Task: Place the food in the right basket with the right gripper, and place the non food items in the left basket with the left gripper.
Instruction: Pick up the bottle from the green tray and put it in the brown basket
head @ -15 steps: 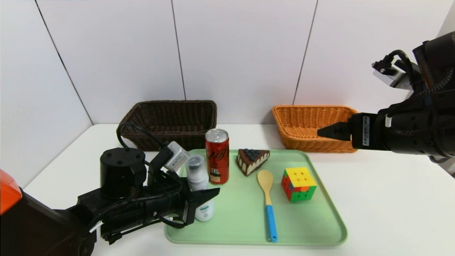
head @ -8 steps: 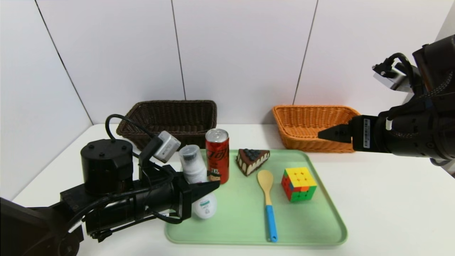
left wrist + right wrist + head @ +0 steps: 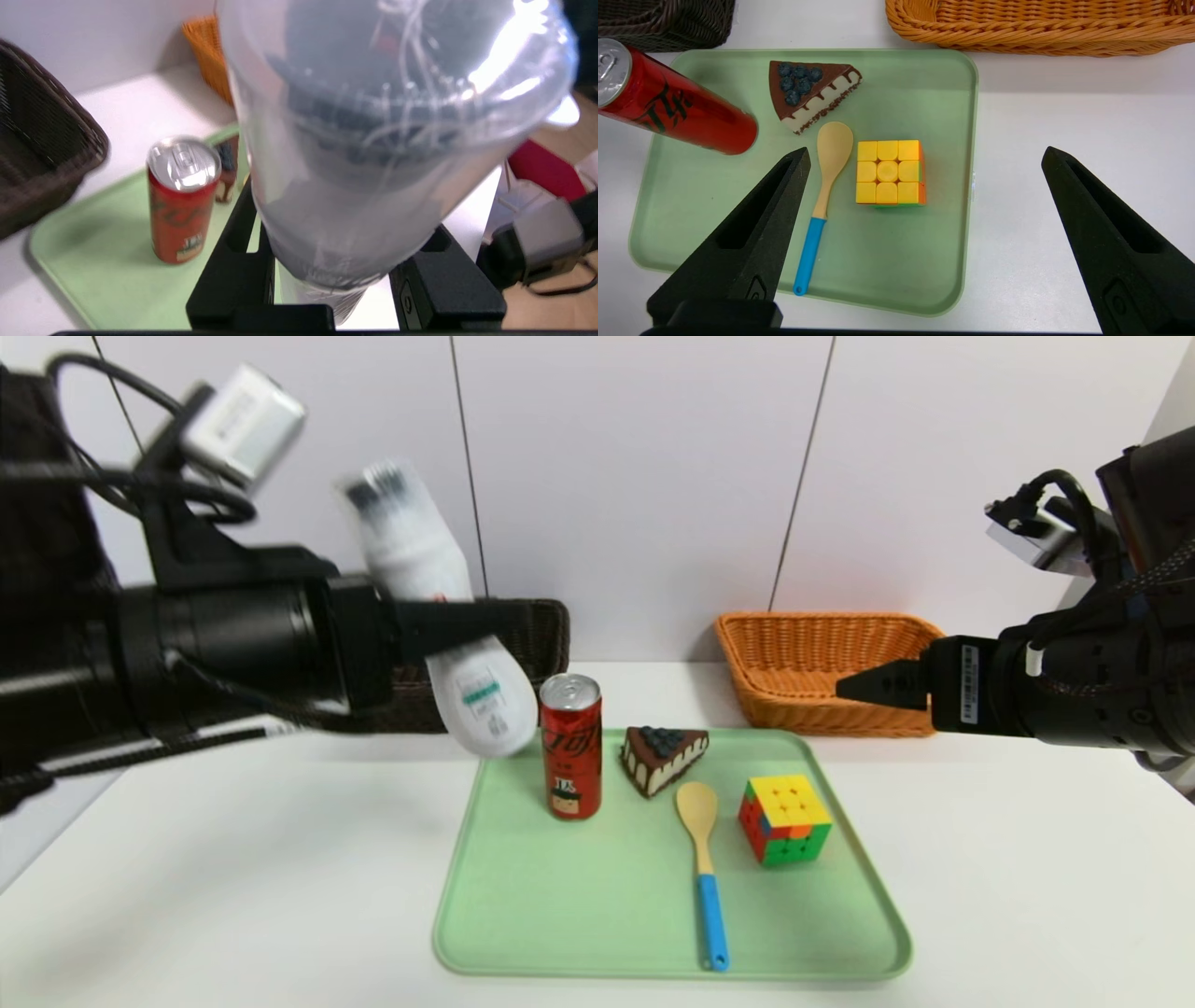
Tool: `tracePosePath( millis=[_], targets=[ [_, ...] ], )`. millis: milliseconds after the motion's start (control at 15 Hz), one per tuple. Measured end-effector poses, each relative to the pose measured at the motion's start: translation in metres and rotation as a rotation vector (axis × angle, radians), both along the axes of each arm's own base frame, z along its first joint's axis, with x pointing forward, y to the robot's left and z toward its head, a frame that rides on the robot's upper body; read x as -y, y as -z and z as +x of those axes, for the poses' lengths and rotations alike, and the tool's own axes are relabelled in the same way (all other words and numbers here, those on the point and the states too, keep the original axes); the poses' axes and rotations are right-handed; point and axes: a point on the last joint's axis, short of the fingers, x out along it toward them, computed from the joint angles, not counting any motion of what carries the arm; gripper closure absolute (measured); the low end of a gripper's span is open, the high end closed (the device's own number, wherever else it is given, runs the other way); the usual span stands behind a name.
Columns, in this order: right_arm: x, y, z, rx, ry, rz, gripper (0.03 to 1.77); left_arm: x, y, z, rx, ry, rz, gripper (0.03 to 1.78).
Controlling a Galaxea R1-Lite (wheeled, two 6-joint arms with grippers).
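change: left hand (image 3: pixel 467 616) has lifted the white bottle (image 3: pixel 439 616) off the green tray (image 3: pixel 597 915); half a second ago the bottle was still low at the tray's left edge beside the can, now it is well above the tray and blurred mid-swing
left hand: clamped on the bottle's middle, cap end tilted up and away from the tray, base hanging over the tray's far-left corner
bottle position: in the air, in front of the dark basket (image 3: pixel 523 625), not yet over its opening as far as I can judge
meaning: first non-food item is picked; judged next step is carry over the dark basket behind the tray's left side and release
right hand (image 3: pixel 864 683): fingers spread wide, empty, hovering in front of the orange basket (image 3: pixel 822 653) past the tray's far-right corner; barely moved
left on tray: red can (image 3: pixel 570 747), cake slice (image 3: pixel 663 756), wooden spoon (image 3: pixel 702 859), puzzle cube (image 3: pixel 785 819)
risk: bottle is tilted in the grip, may pivot on release
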Motion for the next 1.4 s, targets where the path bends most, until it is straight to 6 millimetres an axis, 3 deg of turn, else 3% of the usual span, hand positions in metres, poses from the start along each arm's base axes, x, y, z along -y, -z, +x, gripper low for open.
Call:
tracePosePath(
  millis=[133, 200, 400, 733, 1067, 1400],
  targets=[
    [0.000, 0.000, 0.000, -0.002, 0.001, 0.013, 0.09, -0.016, -0.038, 0.007, 0.023, -0.125, -0.025, 1.15],
    [0.000, -0.002, -0.001, 0.001, -0.001, 0.018, 0.09, -0.023, -0.047, 0.017, 0.027, -0.209, -0.024, 1.15],
    [0.003, -0.005, -0.002, 0.009, -0.019, 0.045, 0.09, -0.047, -0.052, 0.068, 0.059, -0.453, 0.045, 1.15],
    [0.010, -0.008, -0.001, 0.017, 0.005, 0.052, 0.09, -0.063, -0.018, 0.150, 0.015, -0.642, 0.137, 1.15],
    [0.020, -0.010, 0.005, 0.022, 0.030, 0.070, 0.09, -0.074, 0.036, 0.222, 0.006, -0.776, 0.245, 1.15],
    [0.028, -0.010, 0.010, 0.014, 0.044, 0.084, 0.09, -0.078, 0.089, 0.261, -0.052, -0.805, 0.309, 1.15]
  ],
)
